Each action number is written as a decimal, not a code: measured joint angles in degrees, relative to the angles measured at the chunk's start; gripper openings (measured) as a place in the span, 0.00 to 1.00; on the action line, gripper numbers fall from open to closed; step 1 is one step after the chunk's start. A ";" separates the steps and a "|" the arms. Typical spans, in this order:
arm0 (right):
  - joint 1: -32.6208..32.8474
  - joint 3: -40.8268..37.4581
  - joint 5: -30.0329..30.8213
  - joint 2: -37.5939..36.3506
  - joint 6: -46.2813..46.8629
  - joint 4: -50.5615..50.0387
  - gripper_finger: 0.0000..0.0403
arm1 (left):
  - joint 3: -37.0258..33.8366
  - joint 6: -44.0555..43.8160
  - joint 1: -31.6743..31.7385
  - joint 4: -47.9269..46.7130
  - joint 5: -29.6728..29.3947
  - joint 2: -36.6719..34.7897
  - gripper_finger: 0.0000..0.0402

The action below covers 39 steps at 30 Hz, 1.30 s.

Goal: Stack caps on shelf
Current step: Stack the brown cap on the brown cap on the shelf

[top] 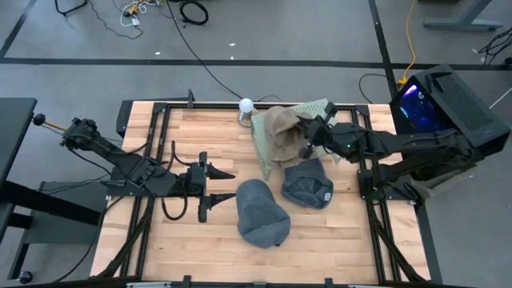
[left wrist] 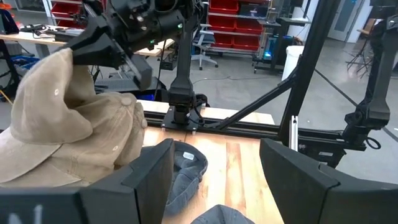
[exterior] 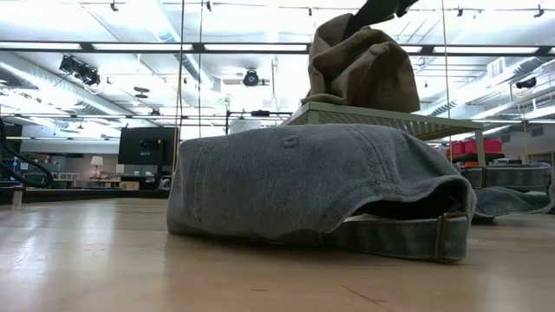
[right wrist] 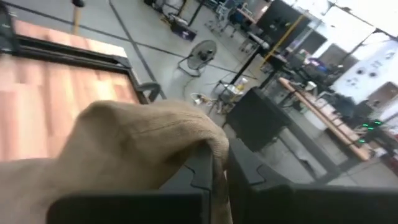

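Caps are what we see spread over the middle and just right of the middle of the wooden tabletop [top: 160, 240]. We see a tan cap [top: 282, 132] piled on the pale green shelf [top: 318, 106], which stands near the far edge of the tabletop. Our right gripper [top: 308, 142] is clenched on the fabric of this tan cap; in the right wrist view the cloth is pinched between the two dark fingers [right wrist: 205, 171], and in the low view the cap [exterior: 360, 65] rises in a peak above the shelf [exterior: 381, 117] where the gripper holds it from above.

Two blue-grey caps lie on the tabletop in front of the shelf. We see the nearer blue-grey cap [top: 262, 212] lying with its crown up toward the middle, and the second blue-grey cap [top: 308, 186] just beside it on the right, turned with its open inside up, close to the shelf's near edge. In the low view the nearer cap [exterior: 312, 186] fills the foreground, its strap and buckle facing the camera.

Our left gripper [top: 226, 184] waits left of the nearer blue-grey cap with its fingers spread wide and holding nothing, apart from every cap.
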 joint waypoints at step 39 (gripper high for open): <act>2.81 0.00 -19.45 -1.90 11.97 -15.21 0.35 | 0.01 1.70 1.26 -3.89 -0.03 0.00 0.61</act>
